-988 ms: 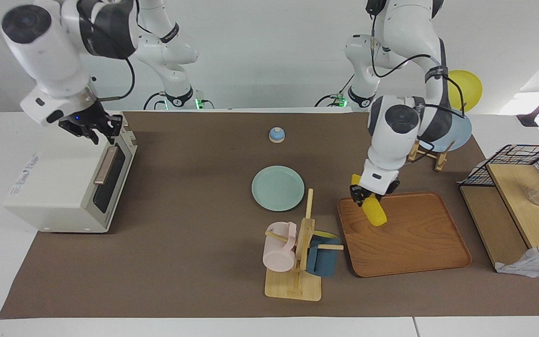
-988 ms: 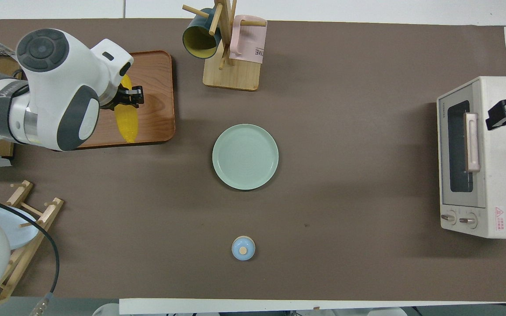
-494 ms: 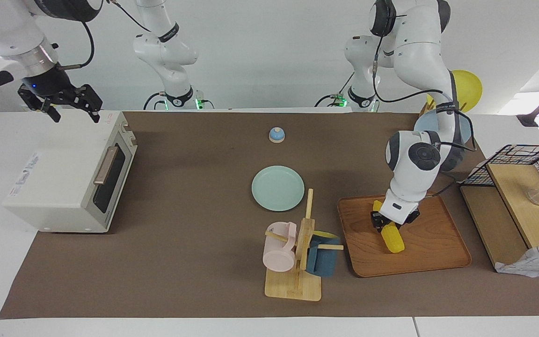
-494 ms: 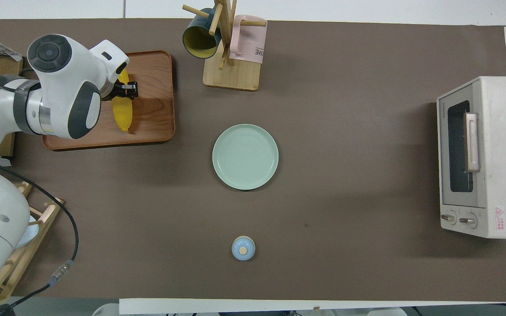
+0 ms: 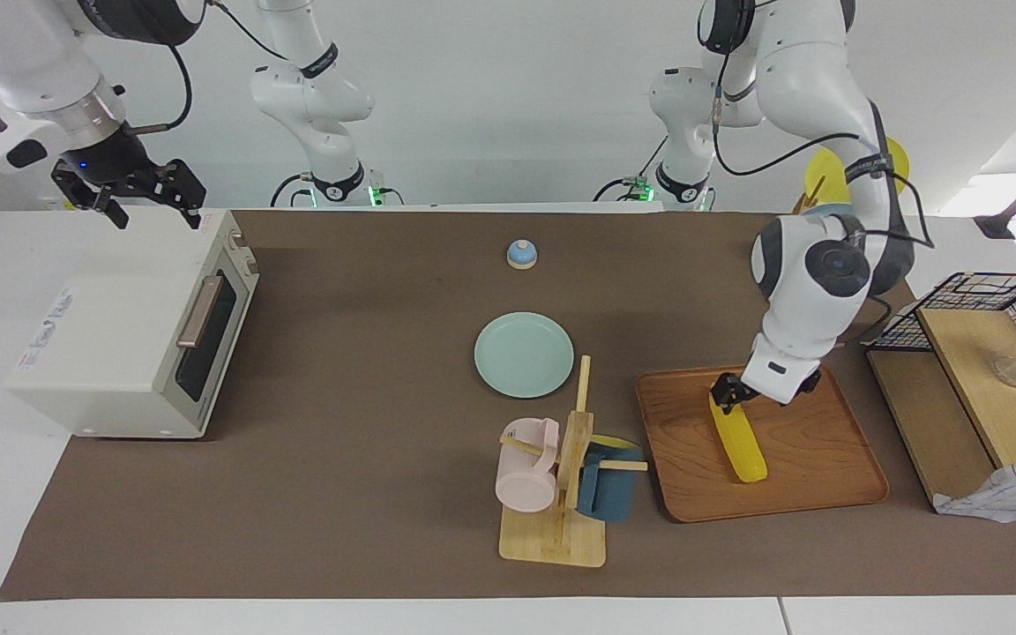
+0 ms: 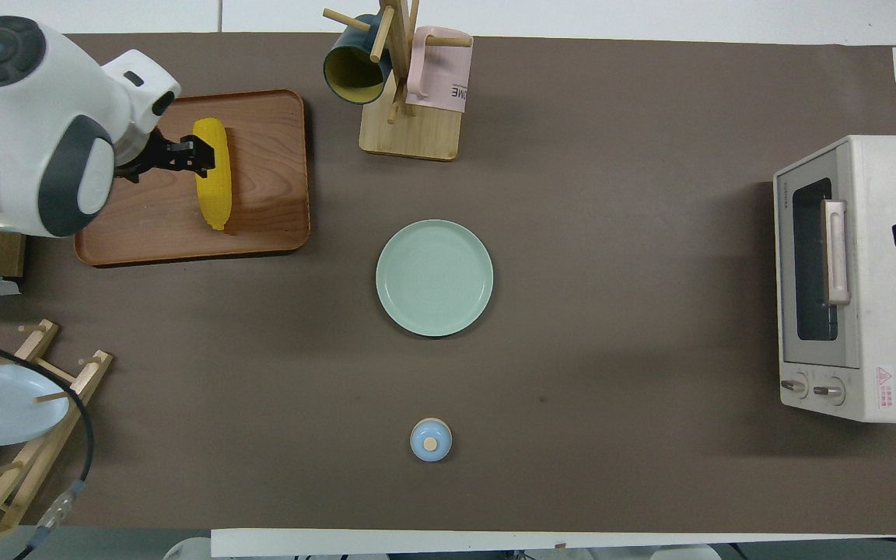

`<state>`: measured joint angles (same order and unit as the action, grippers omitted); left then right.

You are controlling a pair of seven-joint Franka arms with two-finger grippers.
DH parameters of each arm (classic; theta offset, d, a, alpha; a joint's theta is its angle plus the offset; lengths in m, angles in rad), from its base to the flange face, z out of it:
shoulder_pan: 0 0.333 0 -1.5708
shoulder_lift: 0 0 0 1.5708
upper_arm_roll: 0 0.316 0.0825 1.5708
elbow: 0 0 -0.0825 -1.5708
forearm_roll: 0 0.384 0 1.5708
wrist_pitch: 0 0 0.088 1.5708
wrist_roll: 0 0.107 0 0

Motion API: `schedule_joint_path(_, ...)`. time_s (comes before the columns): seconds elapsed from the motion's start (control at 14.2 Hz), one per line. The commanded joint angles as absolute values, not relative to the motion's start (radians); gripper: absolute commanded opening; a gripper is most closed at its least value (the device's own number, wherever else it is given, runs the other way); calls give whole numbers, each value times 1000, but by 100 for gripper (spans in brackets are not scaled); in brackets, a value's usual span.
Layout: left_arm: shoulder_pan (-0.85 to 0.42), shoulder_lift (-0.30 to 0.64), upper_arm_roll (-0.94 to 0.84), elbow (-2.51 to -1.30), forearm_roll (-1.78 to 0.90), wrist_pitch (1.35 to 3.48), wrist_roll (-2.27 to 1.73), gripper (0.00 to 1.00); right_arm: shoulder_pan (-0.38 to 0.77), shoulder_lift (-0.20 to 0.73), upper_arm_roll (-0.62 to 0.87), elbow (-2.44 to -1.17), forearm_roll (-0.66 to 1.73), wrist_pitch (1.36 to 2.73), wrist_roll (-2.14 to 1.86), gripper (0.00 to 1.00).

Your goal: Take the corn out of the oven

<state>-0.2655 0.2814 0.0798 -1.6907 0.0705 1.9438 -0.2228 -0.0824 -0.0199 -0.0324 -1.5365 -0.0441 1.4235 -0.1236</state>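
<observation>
The corn lies flat on the wooden tray, outside the oven; it also shows in the overhead view. My left gripper hangs low over the tray at the end of the corn nearer to the robots, fingers open, and the corn is no longer clamped; in the overhead view the gripper sits against the cob's side. The cream-white oven stands at the right arm's end with its door shut. My right gripper is open and empty, raised over the oven's top.
A green plate lies mid-table and a small blue bell sits nearer the robots. A mug rack with pink and blue mugs stands beside the tray. A wire basket, a wooden box and a plate rack are at the left arm's end.
My left gripper lowered the corn onto the tray, let it go and drew back toward the left arm's end. My right gripper rose a little higher over the oven's top.
</observation>
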Motion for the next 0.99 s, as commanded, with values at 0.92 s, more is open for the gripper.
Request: schedule_joint_path(0.92,-152,-43,71,-1598,3,1470,2,100,-77,-43,-45,-1585,-25,1408,-133,100)
